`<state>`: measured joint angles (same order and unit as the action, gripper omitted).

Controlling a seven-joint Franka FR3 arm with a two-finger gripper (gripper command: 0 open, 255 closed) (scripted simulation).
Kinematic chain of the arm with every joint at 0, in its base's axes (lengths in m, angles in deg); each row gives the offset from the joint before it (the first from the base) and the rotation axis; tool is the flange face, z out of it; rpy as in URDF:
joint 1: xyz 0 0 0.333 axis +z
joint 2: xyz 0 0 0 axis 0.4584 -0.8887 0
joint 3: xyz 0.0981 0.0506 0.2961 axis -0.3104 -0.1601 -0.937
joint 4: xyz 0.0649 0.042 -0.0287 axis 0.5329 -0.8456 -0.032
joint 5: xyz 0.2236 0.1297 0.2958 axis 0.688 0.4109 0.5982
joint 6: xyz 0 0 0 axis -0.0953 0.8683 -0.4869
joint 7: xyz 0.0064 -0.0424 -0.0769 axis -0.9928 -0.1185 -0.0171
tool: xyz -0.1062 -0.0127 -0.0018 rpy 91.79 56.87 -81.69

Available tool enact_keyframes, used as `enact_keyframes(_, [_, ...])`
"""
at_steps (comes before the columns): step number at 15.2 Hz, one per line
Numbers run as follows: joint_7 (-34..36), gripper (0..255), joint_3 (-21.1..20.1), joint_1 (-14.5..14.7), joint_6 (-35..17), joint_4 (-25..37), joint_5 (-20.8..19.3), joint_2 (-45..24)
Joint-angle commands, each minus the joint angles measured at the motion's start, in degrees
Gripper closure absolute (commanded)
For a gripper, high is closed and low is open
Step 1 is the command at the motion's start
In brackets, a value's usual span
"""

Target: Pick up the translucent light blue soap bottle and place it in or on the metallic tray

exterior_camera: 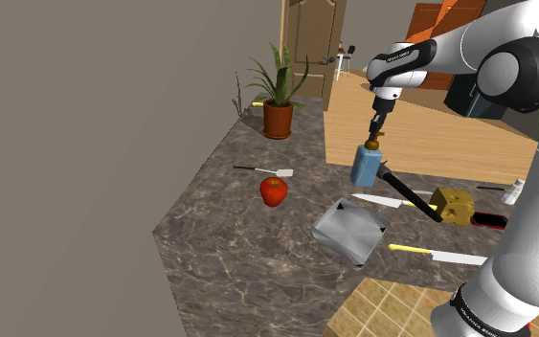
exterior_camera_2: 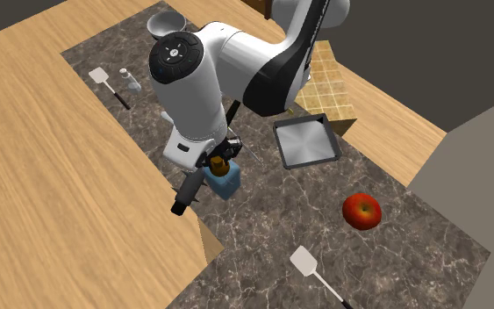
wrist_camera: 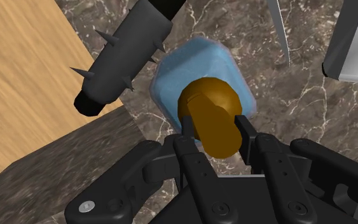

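Note:
The light blue translucent soap bottle (exterior_camera: 364, 168) (exterior_camera_2: 228, 183) (wrist_camera: 196, 67) with a brown pump cap stands upright on the dark marble counter, beside the wooden surface. My black gripper (exterior_camera: 376, 134) (exterior_camera_2: 219, 161) (wrist_camera: 214, 129) comes straight down on it, both fingers pressed against the sides of the brown cap. I cannot tell whether the bottle's base still touches the counter. The metallic square tray (exterior_camera: 326, 233) (exterior_camera_2: 279, 142) (wrist_camera: 357, 44) lies on the counter a short way from the bottle, nearer the stand, with nothing in it.
A black spiked brush (exterior_camera: 413, 198) (exterior_camera_2: 187, 197) (wrist_camera: 121, 62) lies right beside the bottle. A red apple (exterior_camera: 274, 190) (exterior_camera_2: 361, 211), a white spatula (exterior_camera: 277, 171) (exterior_camera_2: 307, 262), two knives (exterior_camera: 382, 200) (exterior_camera: 441, 255), a yellowish block (exterior_camera: 454, 204) and a potted plant (exterior_camera: 278, 115) surround them.

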<state>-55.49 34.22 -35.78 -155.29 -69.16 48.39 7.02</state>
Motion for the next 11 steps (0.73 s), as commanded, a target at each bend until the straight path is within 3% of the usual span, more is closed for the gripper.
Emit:
enact_keyframes(1, [0.0,255,0.0,0.0,0.0,0.0,0.0,0.0])
enact_keyframes(5, [0.0,255,0.0,0.0,0.0,0.0,0.0,0.0])
enact_keyframes(11, [0.6,255,0.2,0.1,4.2,3.3,-0.8,1.1])
